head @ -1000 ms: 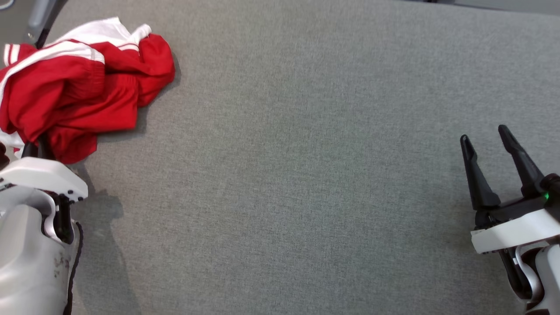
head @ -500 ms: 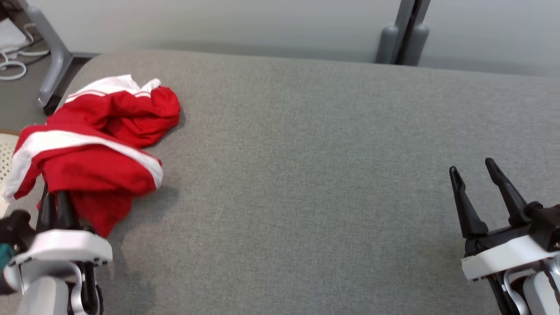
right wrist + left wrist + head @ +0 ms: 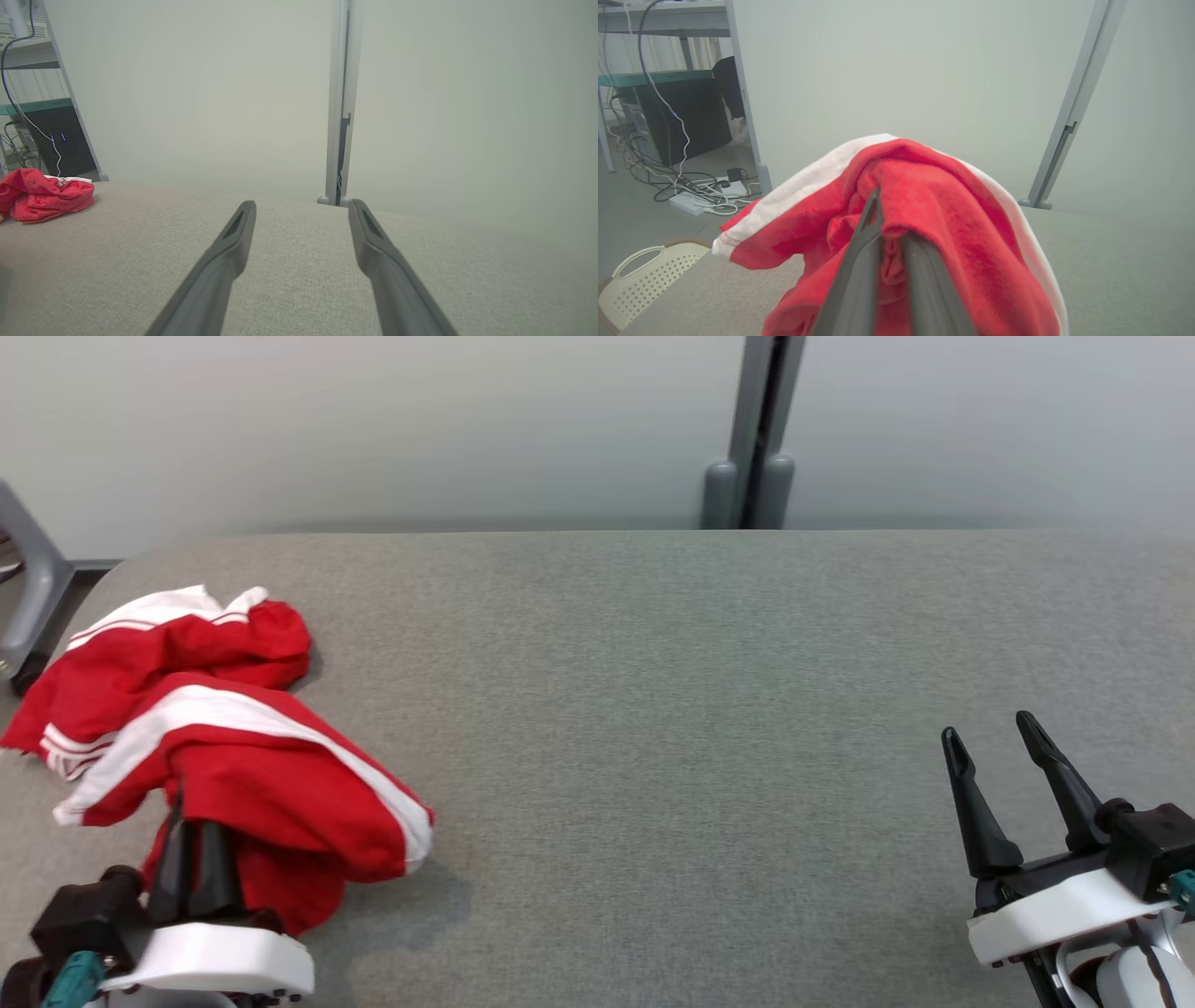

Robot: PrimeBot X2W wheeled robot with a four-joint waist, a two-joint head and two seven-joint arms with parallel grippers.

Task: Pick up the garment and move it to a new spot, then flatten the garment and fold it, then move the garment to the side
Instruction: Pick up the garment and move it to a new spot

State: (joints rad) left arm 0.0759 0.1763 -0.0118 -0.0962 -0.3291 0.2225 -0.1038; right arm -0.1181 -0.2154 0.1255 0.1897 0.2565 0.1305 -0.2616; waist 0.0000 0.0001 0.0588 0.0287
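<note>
One red garment (image 3: 233, 756) with white stripes lies crumpled at the nine o'clock side of the grey bench (image 3: 653, 709). Another one hangs lifted from the fingers of the left hand (image 3: 194, 845), which is clamped on this cloth at about eight o'clock. The right hand (image 3: 988, 726) is at four o'clock, well apart from the garments, its two fingers spread apart and holding nothing.
</note>
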